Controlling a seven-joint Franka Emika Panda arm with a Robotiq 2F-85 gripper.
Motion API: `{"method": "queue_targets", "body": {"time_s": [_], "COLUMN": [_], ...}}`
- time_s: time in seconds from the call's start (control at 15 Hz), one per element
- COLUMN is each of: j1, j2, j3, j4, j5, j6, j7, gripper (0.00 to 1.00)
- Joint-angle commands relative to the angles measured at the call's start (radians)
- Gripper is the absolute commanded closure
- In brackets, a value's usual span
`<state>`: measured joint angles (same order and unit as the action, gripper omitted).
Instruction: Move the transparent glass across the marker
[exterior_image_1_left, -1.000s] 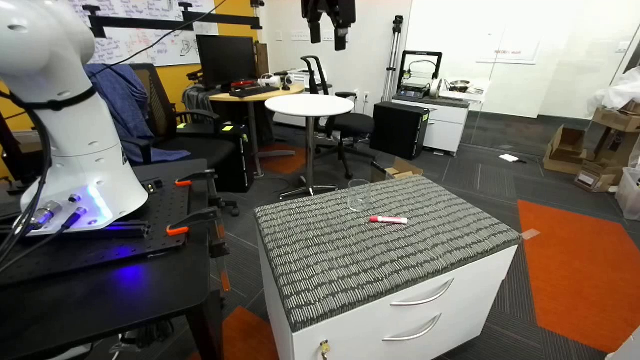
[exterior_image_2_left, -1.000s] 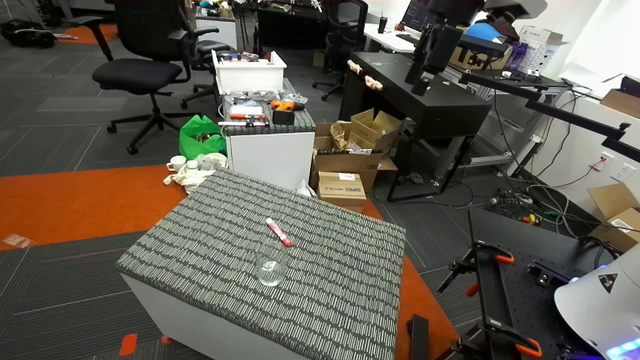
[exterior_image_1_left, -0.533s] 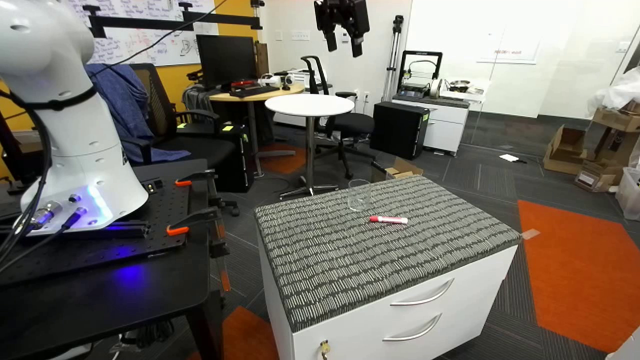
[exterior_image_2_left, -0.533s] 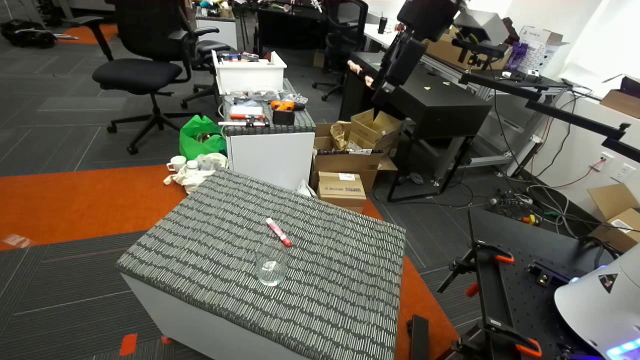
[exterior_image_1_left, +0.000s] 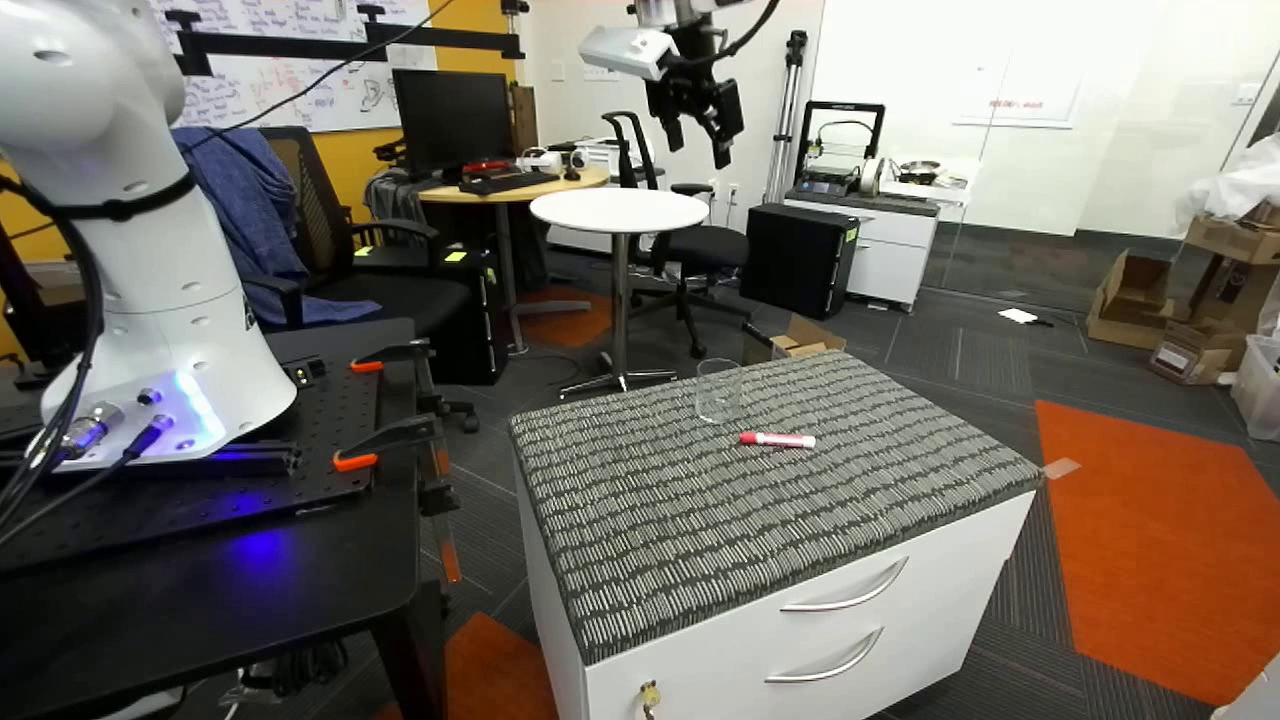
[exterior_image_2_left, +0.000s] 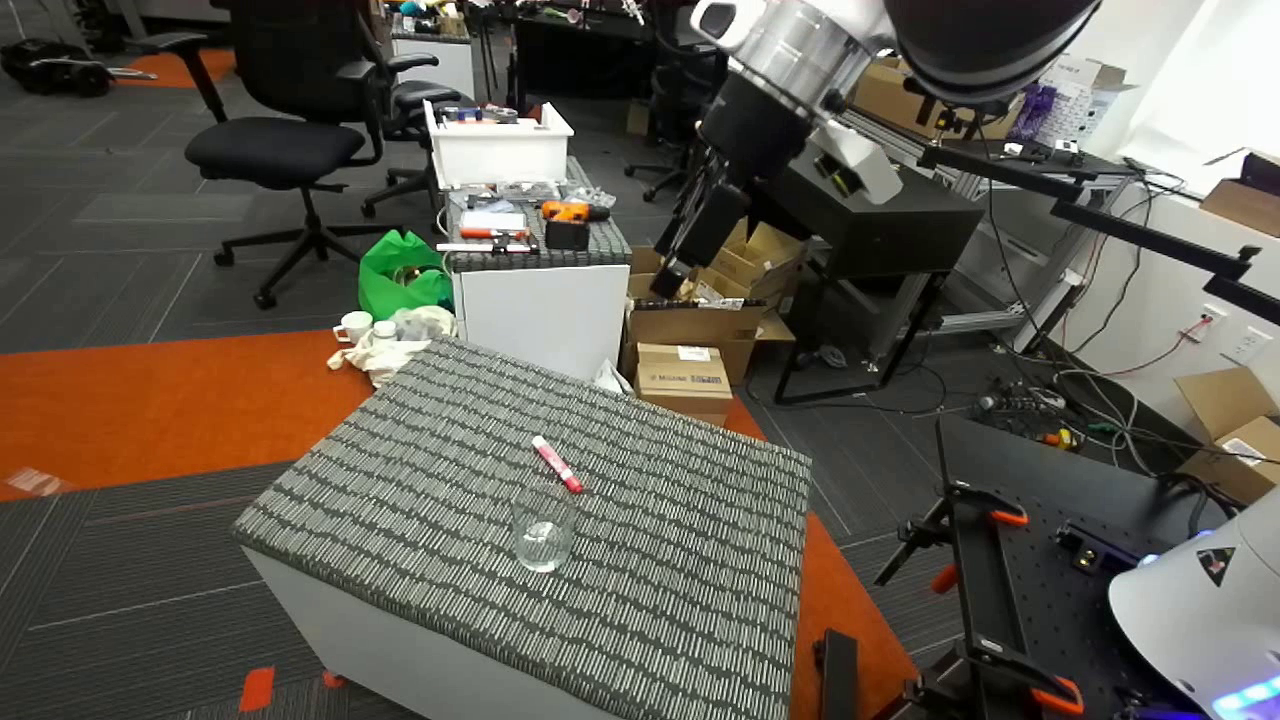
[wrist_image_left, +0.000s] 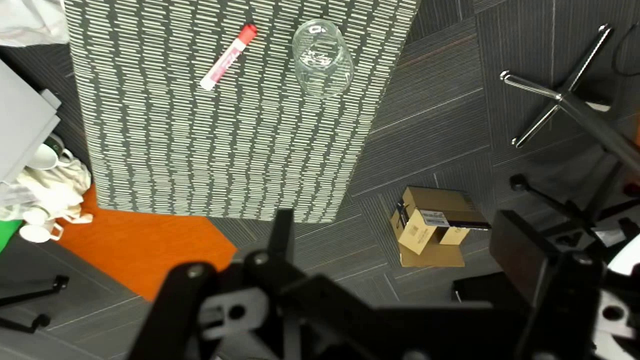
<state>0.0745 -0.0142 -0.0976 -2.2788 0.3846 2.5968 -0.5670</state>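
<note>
The transparent glass (wrist_image_left: 322, 60) stands on the bench (exterior_image_1_left: 780, 515) (grey and ribbed on top, white below), though its rim is too faint to trace well in both exterior views. The marker (wrist_image_left: 227, 59) lies flat just beside it, a small gap between, its red end nearer the glass than its white one. The gripper (exterior_image_1_left: 698, 146) hangs in the air, well apart from both, its jaws parted wide; in the wrist view, a cardboard box (wrist_image_left: 420, 232) on the floor (wrist_image_left: 430, 125) shows through the gap between them.
</note>
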Motion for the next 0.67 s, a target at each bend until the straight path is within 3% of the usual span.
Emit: {"method": "queue_targets", "body": {"time_s": [0.0, 0.6], "j1": [-0.027, -0.141], "j2": [0.140, 0.430], "j3": [0.055, 0.159], "j4": [0.090, 0.268], "j5": [0.052, -0.062], "j6": [0.056, 0.101], "j7": [-0.053, 0.001], "gripper": [0.00, 0.00]}}
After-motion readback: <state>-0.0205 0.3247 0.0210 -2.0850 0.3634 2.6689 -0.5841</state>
